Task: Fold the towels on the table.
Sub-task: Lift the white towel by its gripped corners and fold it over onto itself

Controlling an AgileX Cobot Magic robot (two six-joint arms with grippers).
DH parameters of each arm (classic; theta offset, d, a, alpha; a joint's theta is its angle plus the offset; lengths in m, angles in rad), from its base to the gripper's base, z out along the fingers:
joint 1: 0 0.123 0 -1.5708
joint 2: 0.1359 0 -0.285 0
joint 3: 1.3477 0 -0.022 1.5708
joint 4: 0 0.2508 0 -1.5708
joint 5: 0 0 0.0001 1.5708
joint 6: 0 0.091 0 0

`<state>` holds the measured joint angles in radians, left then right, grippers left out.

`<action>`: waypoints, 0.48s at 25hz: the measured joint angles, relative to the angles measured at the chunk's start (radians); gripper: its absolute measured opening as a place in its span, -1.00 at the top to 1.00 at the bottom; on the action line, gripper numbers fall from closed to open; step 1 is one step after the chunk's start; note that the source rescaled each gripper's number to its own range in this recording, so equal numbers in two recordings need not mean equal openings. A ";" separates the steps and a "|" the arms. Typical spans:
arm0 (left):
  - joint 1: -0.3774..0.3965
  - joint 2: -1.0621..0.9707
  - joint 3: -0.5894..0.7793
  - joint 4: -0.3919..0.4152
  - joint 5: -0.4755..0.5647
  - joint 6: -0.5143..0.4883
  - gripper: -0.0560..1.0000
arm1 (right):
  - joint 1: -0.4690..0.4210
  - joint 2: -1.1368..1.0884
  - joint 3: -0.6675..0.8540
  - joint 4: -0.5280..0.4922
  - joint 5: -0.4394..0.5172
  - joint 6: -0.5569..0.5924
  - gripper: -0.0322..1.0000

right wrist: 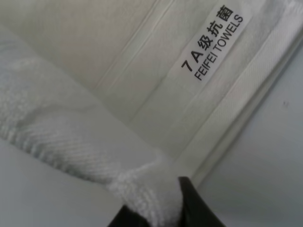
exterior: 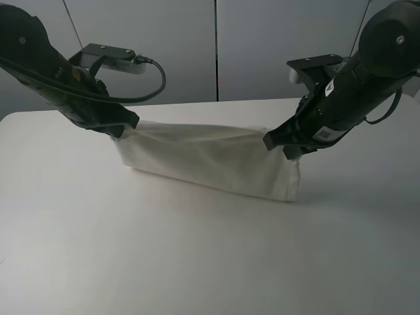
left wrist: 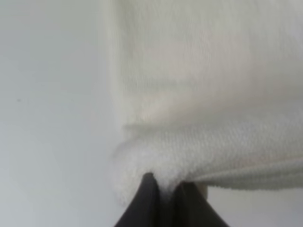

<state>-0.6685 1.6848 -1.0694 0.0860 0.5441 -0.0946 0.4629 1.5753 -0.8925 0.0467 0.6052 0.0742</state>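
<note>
Folding well at this moment depends on moving both arms as one. The table (exterior: 197, 275) is much wider than the cloth, so there is room on the near side to lay the fold. The towel (exterior: 210, 164) stands like a low curtain in the far middle of the table. Its upper edge is lifted and stretched between the two arms, and its lower edge rests on the surface. The left gripper (exterior: 123, 126) pinches one upper corner, with its jaws closed on the terry. The right gripper (exterior: 283, 146) pinches the other upper corner in the same way, and this end sits a little lower. I judge that the step is to carry the lifted edge over and lay it on the opposite edge. For this, both grippers should travel at equal height and speed, with light tension, so the middle does not sag. The lower edge should not drag. Release only when the corners meet. The label (right wrist: 213, 42) lies near the right corner and can serve to check alignment.
</note>
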 joint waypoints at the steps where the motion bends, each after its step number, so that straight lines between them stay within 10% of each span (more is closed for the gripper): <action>1: 0.000 0.000 0.000 0.000 -0.010 0.000 0.89 | -0.002 0.000 0.000 0.000 -0.008 0.002 0.94; 12: 0.009 0.000 0.000 0.021 -0.074 -0.023 0.66 | -0.005 0.000 0.000 -0.004 -0.080 0.032 0.90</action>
<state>-0.6594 1.6848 -1.0694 0.1071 0.4697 -0.1178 0.4582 1.5753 -0.8925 0.0428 0.5255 0.1063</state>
